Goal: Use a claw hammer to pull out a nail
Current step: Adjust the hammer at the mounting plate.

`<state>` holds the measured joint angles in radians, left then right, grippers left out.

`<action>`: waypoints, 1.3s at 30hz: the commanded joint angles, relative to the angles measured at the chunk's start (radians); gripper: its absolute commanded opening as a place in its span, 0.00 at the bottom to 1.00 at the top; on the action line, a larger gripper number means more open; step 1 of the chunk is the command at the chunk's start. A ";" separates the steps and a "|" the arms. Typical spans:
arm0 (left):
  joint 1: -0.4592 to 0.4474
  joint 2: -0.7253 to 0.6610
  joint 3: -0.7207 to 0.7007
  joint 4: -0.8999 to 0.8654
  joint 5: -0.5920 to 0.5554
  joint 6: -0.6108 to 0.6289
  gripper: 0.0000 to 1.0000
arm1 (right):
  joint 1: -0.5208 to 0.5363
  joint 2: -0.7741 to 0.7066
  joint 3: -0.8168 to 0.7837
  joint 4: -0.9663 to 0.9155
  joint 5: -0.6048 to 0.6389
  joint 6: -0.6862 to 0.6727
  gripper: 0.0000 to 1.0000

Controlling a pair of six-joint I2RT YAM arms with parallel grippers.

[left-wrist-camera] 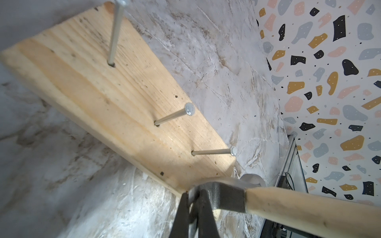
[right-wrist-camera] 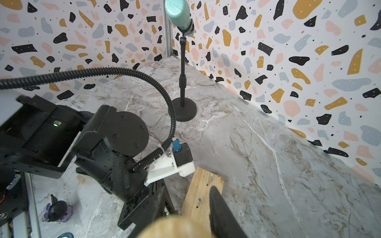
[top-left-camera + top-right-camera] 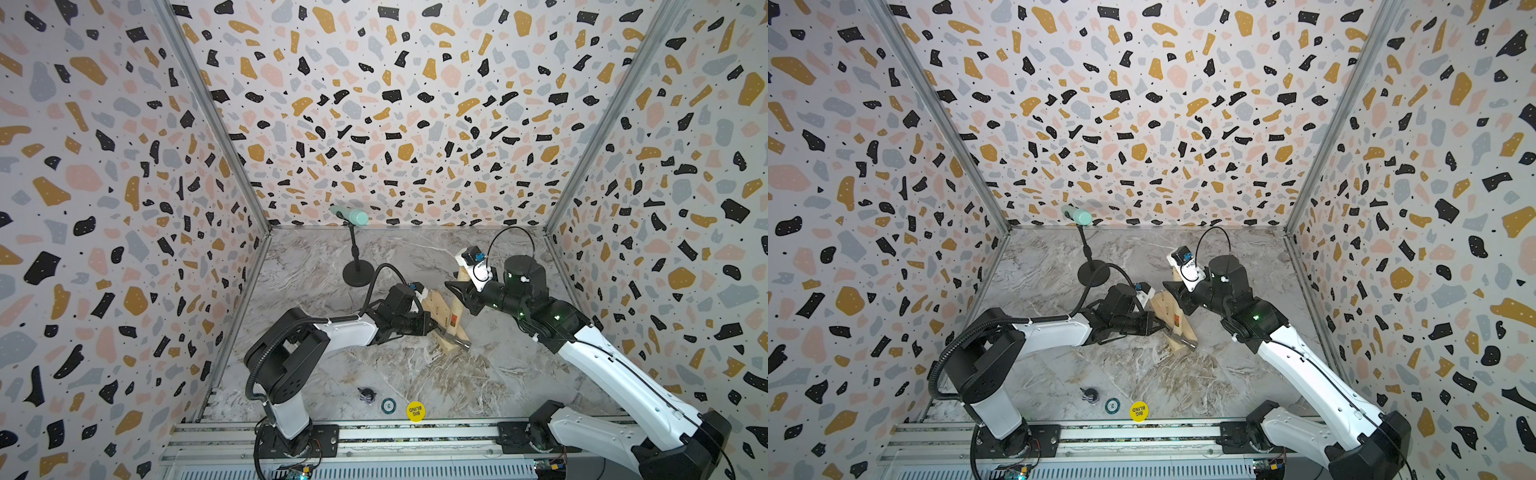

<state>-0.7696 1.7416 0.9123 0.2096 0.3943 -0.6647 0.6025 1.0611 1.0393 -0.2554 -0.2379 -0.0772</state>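
Jaws of the right gripper are closing on the pale handle of the claw hammer. Left gripper jaws are pressing together right against the hammer's steel head; whether they are pinching it is unclear. That head is sitting at one end of a wood block on the marble table. The nail closest to the head, one of three sticking out of the block, is standing near it, not touching.

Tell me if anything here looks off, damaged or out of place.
The wood block is pocked with small dark empty holes near its three standing nails. Oddly, the left pincer appears to pinch the claw hammer at its steel head, while the right pincer closes on its wooden handle.
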 commanded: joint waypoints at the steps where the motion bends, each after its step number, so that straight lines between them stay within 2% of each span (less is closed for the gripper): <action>1: 0.001 0.018 0.011 -0.021 -0.018 0.046 0.00 | 0.004 0.001 0.034 -0.018 0.013 -0.012 0.36; 20: 0.002 0.021 0.019 -0.013 -0.012 0.037 0.00 | 0.010 0.004 0.050 -0.020 0.017 -0.019 0.27; 29: 0.006 0.019 0.020 -0.003 -0.001 0.023 0.00 | 0.016 0.001 0.054 -0.019 0.018 -0.025 0.04; 31: 0.007 0.020 0.022 -0.001 0.003 0.022 0.01 | 0.019 0.000 0.053 -0.016 0.023 -0.028 0.00; 39: 0.012 0.018 0.029 0.004 0.021 0.017 0.14 | 0.031 -0.019 0.051 0.006 0.036 -0.036 0.00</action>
<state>-0.7624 1.7470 0.9165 0.2089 0.4103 -0.6643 0.6300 1.0676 1.0504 -0.2775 -0.2314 -0.0750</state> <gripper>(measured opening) 0.137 0.245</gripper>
